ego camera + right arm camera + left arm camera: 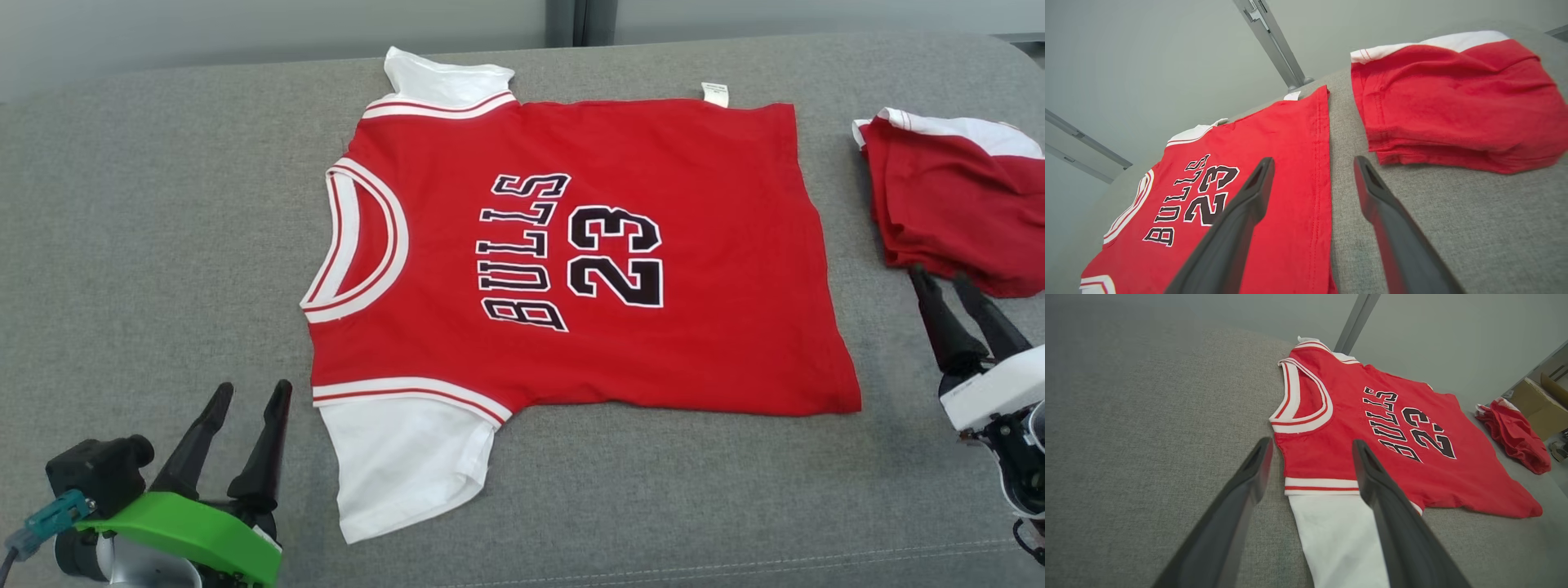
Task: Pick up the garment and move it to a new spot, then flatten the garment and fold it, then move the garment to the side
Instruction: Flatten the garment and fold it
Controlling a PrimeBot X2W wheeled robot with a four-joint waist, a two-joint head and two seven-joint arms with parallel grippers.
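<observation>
Red jersey (571,261) lies flat on the worktop (163,245), unfolded, not yet set aside; left tool (253,386) and right tool (937,276) gape empty.

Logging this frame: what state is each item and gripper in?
Red jersey: spread flat, unfolded, print facing up, collar toward the robot's left.
Second red garment: folded in a loose pile, apart from the jersey on the robot's right.
Left gripper: open, empty, beside the jersey's near white sleeve.
Right gripper: open, empty, tips by the second garment's near edge.
</observation>
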